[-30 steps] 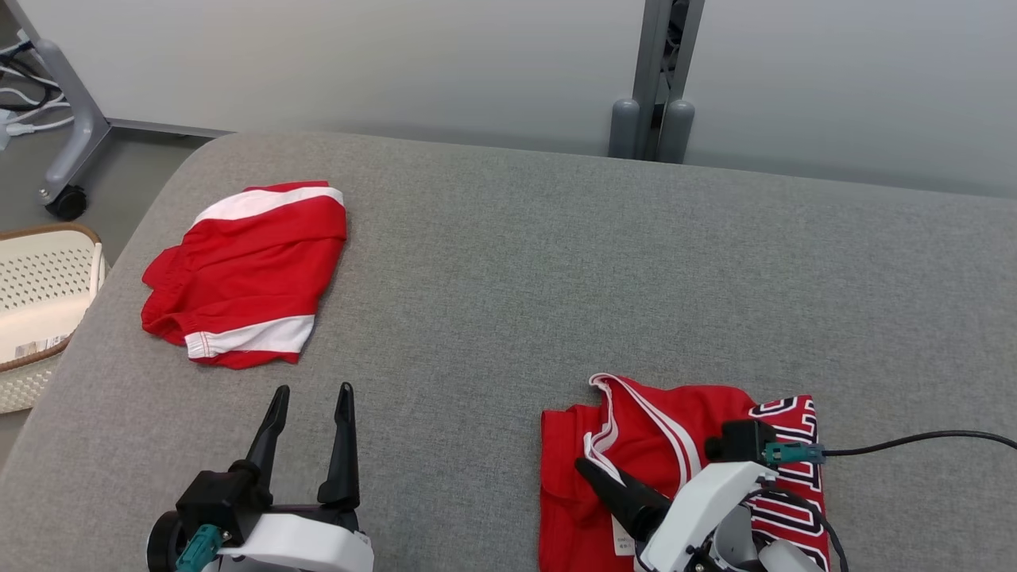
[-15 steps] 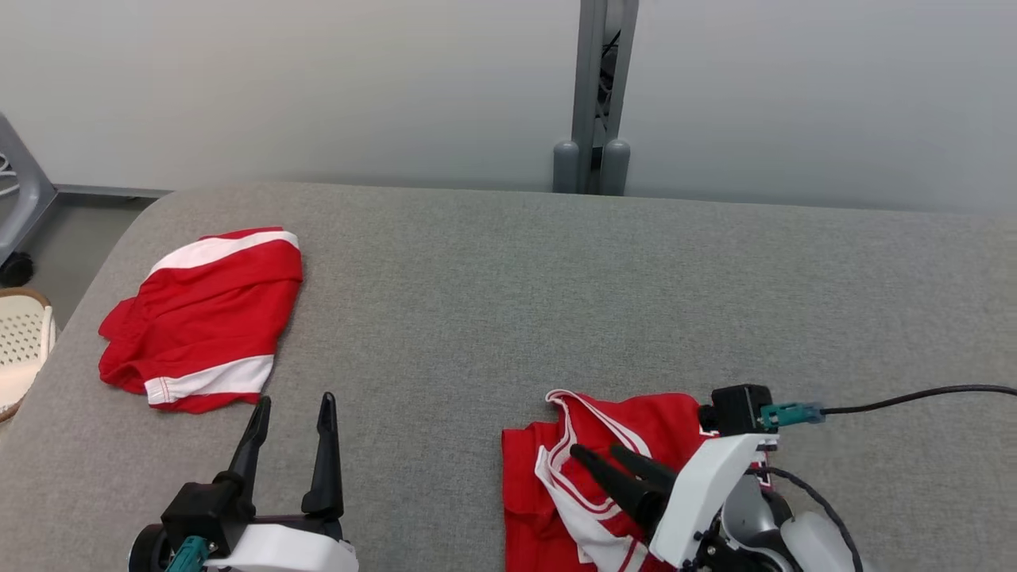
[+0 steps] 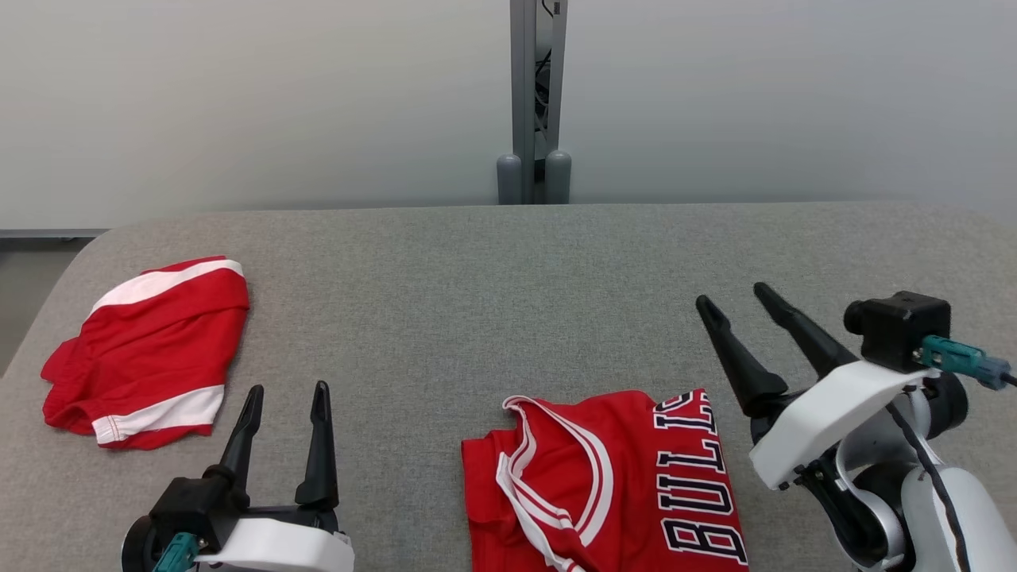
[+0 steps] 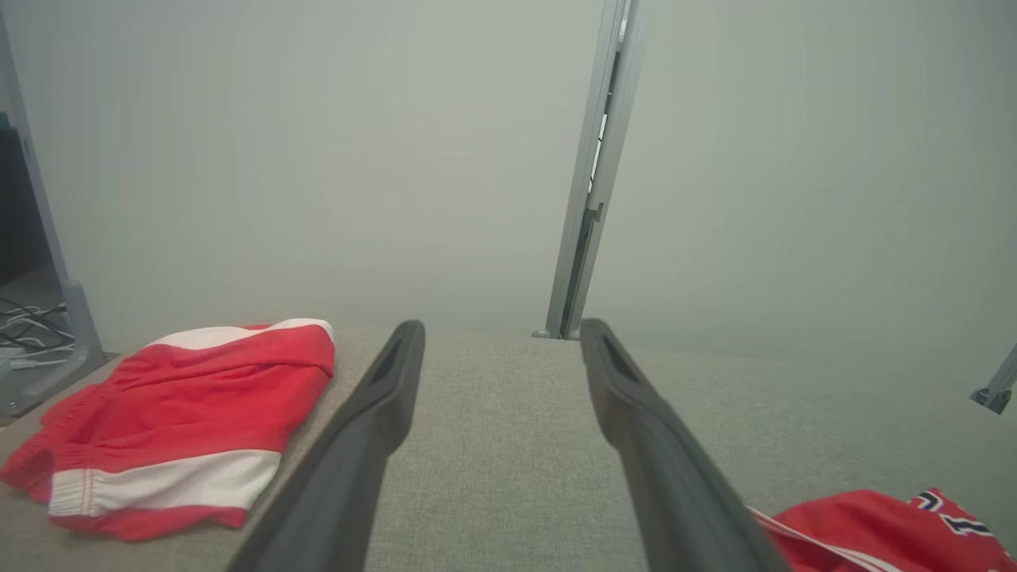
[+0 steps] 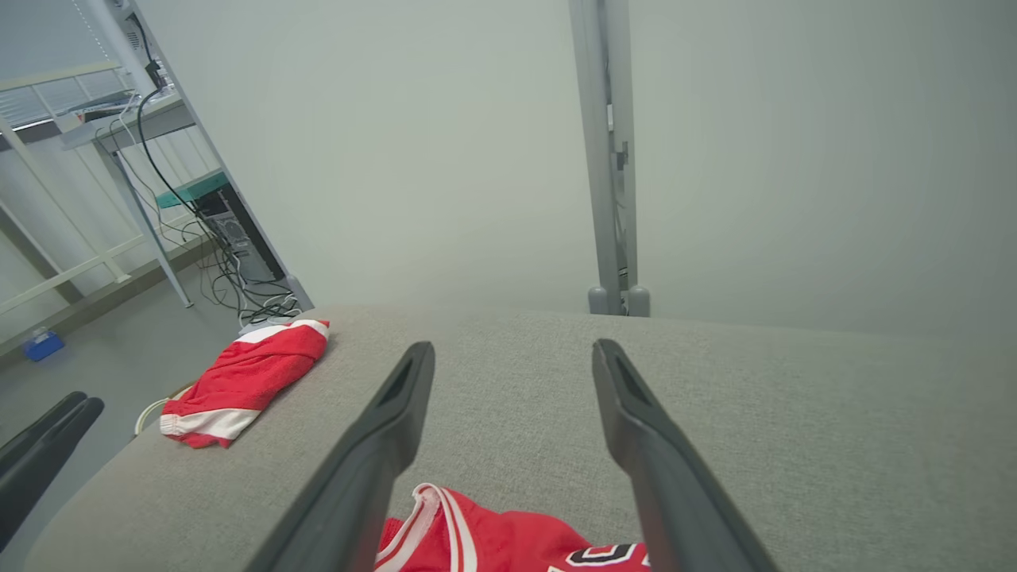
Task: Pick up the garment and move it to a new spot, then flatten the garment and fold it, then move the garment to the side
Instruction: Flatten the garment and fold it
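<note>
**Hovering open over the jersey, both grippers empty**

Both grippers stand open and hold nothing. The left gripper (image 3: 287, 388) sits at the lower left of the head view. Its two dark fingers point up the frame with a plain gap between them, over bare grey cloth of the table (image 3: 477, 302). The right gripper (image 3: 732, 295) is at the lower right, held above the table. Its fingers are spread wide and slant up and to the left. Their tips lie just past the upper right corner of the jersey (image 3: 604, 477) and apart from it.

The jersey lies flat at the table's near edge, between the two grippers and closer to the right one. It is red, with a white-striped neckline on its left part. Dark, white-edged letters reading "BULLS" run sideways down its right part. The bottom edge of the head view cuts it off. No finger touches it. In the right wrist view it shows low between that gripper's fingers. In the left wrist view a corner of it shows at the lower right.

Shorts (image 3: 147, 349), red with white bands, lie bundled near the table's left end. They are well apart from the jersey, beyond the left gripper and to its left.

Behind the table is a pale wall, with a grey post (image 3: 534, 95) at the middle of the far edge. The right wrist view also shows a desk frame, cables and floor past the table's left end.
</note>
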Motion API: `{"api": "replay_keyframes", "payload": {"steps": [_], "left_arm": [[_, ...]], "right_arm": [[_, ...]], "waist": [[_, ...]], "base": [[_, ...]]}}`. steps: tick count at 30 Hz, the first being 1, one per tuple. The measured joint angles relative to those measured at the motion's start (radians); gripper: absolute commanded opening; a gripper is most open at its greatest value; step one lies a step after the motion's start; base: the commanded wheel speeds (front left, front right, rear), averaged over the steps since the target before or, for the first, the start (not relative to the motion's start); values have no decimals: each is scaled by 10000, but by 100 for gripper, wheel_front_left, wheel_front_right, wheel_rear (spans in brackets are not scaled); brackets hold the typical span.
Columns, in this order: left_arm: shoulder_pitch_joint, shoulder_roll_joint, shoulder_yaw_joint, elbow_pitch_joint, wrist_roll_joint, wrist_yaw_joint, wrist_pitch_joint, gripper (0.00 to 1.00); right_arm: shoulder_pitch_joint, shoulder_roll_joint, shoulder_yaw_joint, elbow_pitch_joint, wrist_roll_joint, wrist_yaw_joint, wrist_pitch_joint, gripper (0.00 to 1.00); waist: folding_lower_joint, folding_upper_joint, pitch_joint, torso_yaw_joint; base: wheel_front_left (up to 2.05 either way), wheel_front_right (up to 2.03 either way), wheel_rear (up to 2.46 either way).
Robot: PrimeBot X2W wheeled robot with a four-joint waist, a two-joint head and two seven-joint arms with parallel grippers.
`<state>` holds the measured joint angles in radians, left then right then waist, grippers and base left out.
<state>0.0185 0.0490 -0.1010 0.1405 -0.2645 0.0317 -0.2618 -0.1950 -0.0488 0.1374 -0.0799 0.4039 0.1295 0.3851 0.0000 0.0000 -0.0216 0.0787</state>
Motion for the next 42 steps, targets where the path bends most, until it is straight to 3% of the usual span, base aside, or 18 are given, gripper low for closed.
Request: {"api": "replay_keyframes", "payload": {"steps": [6, 16, 22, 33, 34, 35, 42], "left_arm": [[-69, -2, 6, -173, -79, -2, 2, 100], [57, 0, 73, -441, 105, -42, 0, 100], [387, -2, 73, -546, 228, -42, 0, 100], [397, 0, -59, -552, 228, -79, 0, 100], [397, -2, -94, -548, 228, -82, 0, 100], [395, -2, -123, -539, 228, -86, 2, 100], [165, -4, -217, -504, 261, -128, 2, 100]], "right_arm": [[492, -293, -617, -52, -1682, 2, -2144, 100], [1432, -443, -1202, 1747, -2552, 4, -5781, 100], [1441, -345, -1204, 2535, -2901, 10, -6284, 100], [1318, -309, -1185, 2899, -3066, 10, -6427, 100], [1314, -328, -1066, 2899, -3060, 10, -6452, 42], [1315, -359, -928, 2884, -3072, 10, -6454, 0], [1371, -462, 462, 2748, -2846, 13, -6470, 0]], "waist": [[0, 0, 194, -277], [0, 0, 352, -540], [0, 0, 329, -522], [0, 0, 327, -353], [0, 0, 342, -331], [0, 0, 365, -303], [0, 0, 714, 44]], "base": [[0, 0, 0], [0, 0, 0], [0, 0, 0], [0, 0, 0], [0, 0, 0], [0, 0, 0], [0, 0, 0]]}}
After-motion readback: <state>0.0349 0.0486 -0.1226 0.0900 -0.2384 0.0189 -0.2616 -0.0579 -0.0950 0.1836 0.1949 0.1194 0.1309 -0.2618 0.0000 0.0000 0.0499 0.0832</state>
